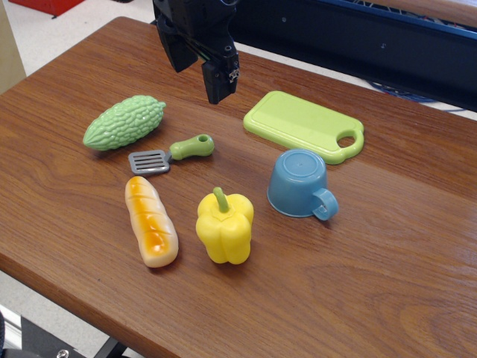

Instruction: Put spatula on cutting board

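Note:
The spatula (171, 154) lies flat on the wooden table (387, 261), left of centre, with its grey slotted blade to the left and its green handle pointing right. The lime-green cutting board (302, 123) lies flat to the right of it, nothing on it, its handle hole at the right end. My black gripper (200, 80) hangs above the table behind the spatula and left of the board. Its jaws look open and hold nothing.
A bumpy green gourd (124, 122) lies just left of and behind the spatula. A toy bread loaf (151, 221) and a yellow bell pepper (225, 227) sit in front of it. A blue cup (298, 183) stands in front of the board.

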`<state>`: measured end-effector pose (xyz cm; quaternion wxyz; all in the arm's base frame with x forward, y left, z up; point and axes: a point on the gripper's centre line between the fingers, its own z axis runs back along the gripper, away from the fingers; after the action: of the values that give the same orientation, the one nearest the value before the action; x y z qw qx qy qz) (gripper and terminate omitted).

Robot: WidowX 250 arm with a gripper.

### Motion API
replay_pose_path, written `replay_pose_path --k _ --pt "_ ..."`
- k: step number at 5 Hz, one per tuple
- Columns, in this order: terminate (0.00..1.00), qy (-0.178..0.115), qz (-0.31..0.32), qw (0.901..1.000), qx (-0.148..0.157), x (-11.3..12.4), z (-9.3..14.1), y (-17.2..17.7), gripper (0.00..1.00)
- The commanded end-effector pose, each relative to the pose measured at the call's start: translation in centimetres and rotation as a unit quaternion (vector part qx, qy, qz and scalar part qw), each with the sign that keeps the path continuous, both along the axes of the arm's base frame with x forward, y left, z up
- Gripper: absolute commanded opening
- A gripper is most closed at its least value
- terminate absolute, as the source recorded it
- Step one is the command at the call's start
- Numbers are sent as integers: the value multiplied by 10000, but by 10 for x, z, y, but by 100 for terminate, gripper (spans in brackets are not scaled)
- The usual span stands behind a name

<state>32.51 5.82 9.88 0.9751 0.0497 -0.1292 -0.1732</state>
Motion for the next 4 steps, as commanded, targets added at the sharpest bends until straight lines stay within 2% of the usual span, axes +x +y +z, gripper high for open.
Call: replay_pose_path --k 1,2,3,4 --pt "0 0 0 10000 0 0 0 0 100" --pt "0 312 -266 9991 93 4 -13 9 100" --pt "0 196 -417 9983 360 2 -29 11 100" --pt "0 255 -635 9971 340 1 -42 15 100"
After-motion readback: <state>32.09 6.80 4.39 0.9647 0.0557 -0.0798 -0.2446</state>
